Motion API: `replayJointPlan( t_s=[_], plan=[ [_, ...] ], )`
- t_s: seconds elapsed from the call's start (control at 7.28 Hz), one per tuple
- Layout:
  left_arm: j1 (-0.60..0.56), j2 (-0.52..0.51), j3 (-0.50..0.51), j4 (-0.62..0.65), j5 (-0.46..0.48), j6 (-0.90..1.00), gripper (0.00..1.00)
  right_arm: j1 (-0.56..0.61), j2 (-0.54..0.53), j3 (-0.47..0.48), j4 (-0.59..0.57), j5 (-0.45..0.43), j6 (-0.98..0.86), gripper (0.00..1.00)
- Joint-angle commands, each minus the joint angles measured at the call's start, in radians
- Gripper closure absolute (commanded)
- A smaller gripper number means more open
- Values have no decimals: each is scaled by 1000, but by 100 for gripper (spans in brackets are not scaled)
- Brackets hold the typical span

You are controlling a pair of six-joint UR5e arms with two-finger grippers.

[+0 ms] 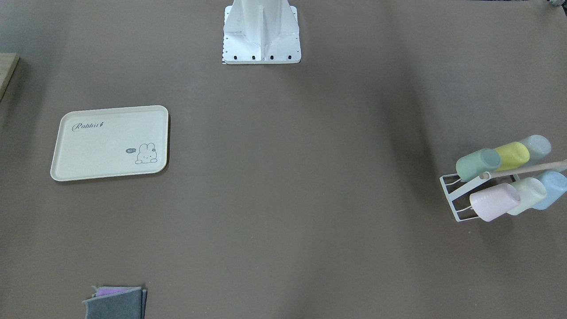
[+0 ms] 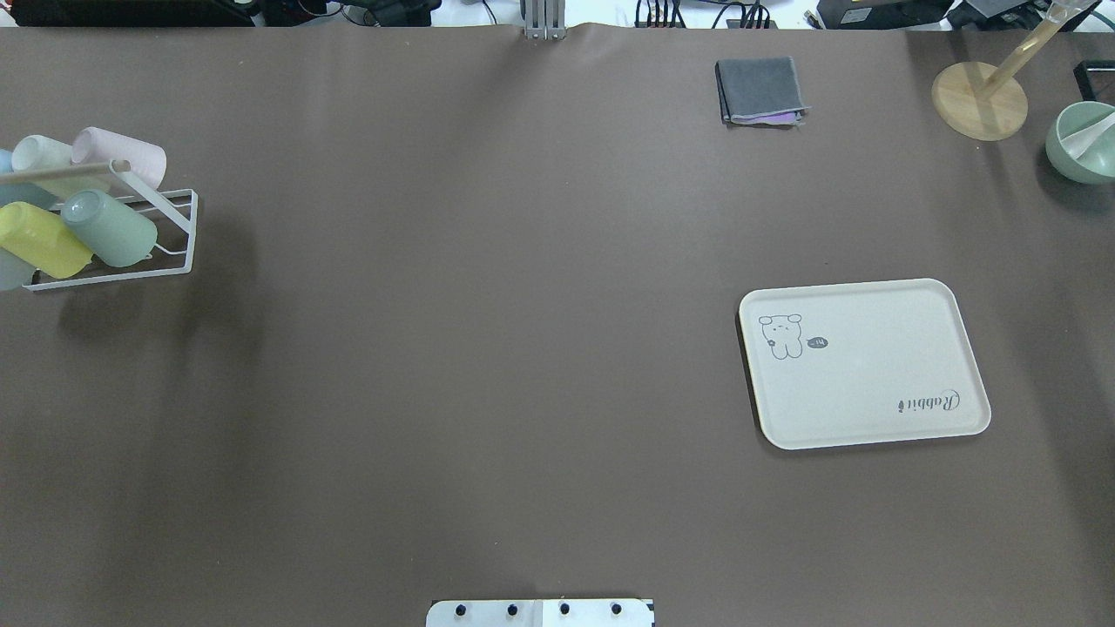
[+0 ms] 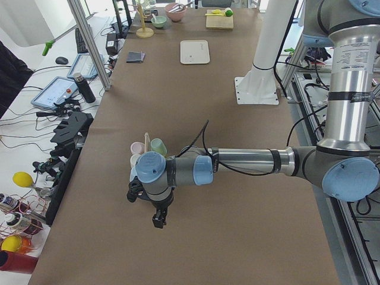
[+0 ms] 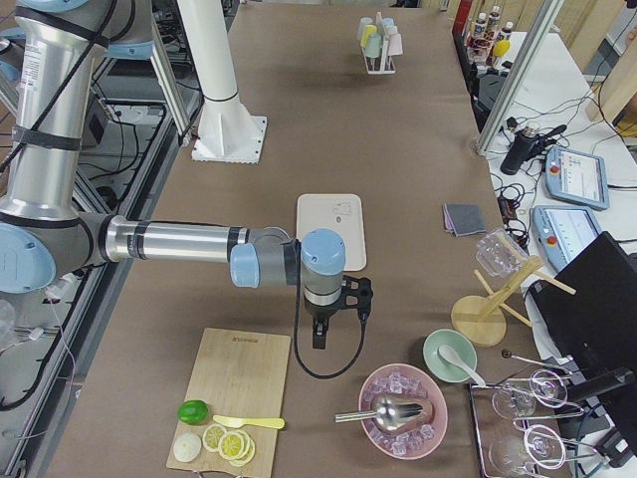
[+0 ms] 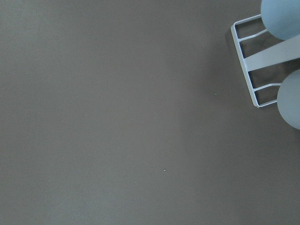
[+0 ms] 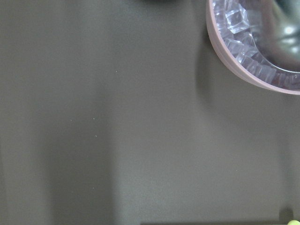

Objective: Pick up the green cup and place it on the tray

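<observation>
Hovering over the table (image 1: 283, 212), both arms | green cup (image 1: 477, 164) tilted on a peg of the rack (image 1: 452, 197), I think for draining, just beside left gripper (image 3: 158, 221) | tray (image 1: 102, 150) flat, near right gripper (image 4: 318, 337), well apart from cup | jaws of both: cannot tell

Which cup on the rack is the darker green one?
The green cup, at the end of its row beside the yellow cup, opposite the pink cup; the mint cup is paler.

light: even, diffuse overhead | shadows: soft, broad | focus: wrist views soft, blurred
</observation>
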Motion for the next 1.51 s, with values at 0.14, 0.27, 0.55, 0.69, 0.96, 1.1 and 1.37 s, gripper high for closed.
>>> replayJointPlan(
  t_s=[0.14,0.27,0.55,0.69,0.96,1.1,1.37],
  plan=[
    [-12,27,-1,-56,-1,-4,2,9,-3,16,-12,16,0,0],
    [-12,27,1,-56,-1,-4,2,23,-18,21,-4,34,0,0],
    [-12,29,2,-56,-1,-7,2,29,-32,-13,0,45,1,0],
    [-12,27,2,-56,-1,-7,2,29,-28,-40,2,42,1,0],
    [-12,29,1,-56,-1,-7,2,29,-32,-30,2,30,3,0],
    [-12,29,1,-56,-1,-7,2,29,-34,-19,2,15,3,0],
    [-12,29,1,-56,-1,-7,2,29,-38,-38,2,14,-6,0]
  ],
)
